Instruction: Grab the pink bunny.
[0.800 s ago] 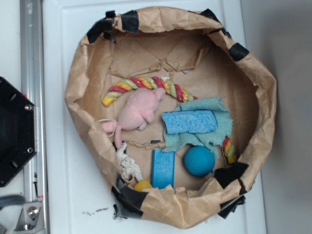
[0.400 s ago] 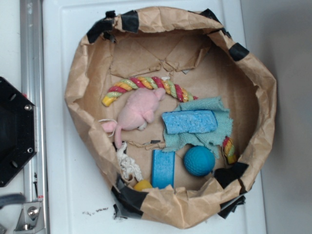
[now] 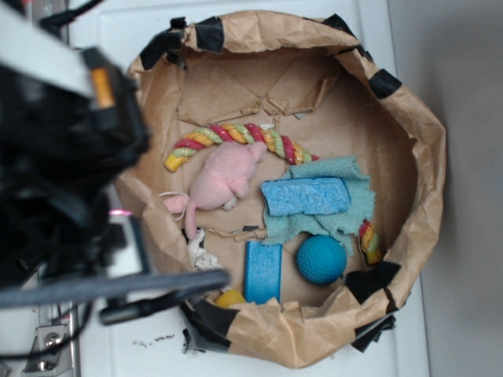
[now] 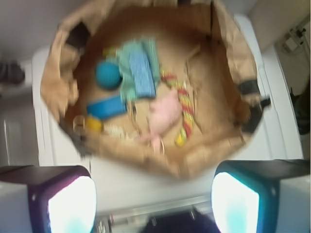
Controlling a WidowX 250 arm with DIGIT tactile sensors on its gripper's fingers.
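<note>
A crumpled brown paper basin with black tape patches (image 3: 428, 157) fills the white tabletop (image 3: 94, 314). The blurred black robot arm (image 3: 55, 157) looms over its left rim. Inside, the pale-pink plush bunny (image 3: 224, 179) lies below a twisted pink-yellow-green rope (image 3: 236, 137), left of a blue sponge (image 3: 305, 196) on teal cloth (image 3: 346, 177). The gripper (image 4: 154, 204) hangs wide apart, empty, outside the basin.

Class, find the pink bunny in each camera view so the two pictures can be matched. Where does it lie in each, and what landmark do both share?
Exterior: the bunny lies left of centre in the paper bag, just below the rope toy.
Wrist: the bunny lies right of centre, blurred, left of the rope toy.
Shared landmark: the blue ball.
</note>
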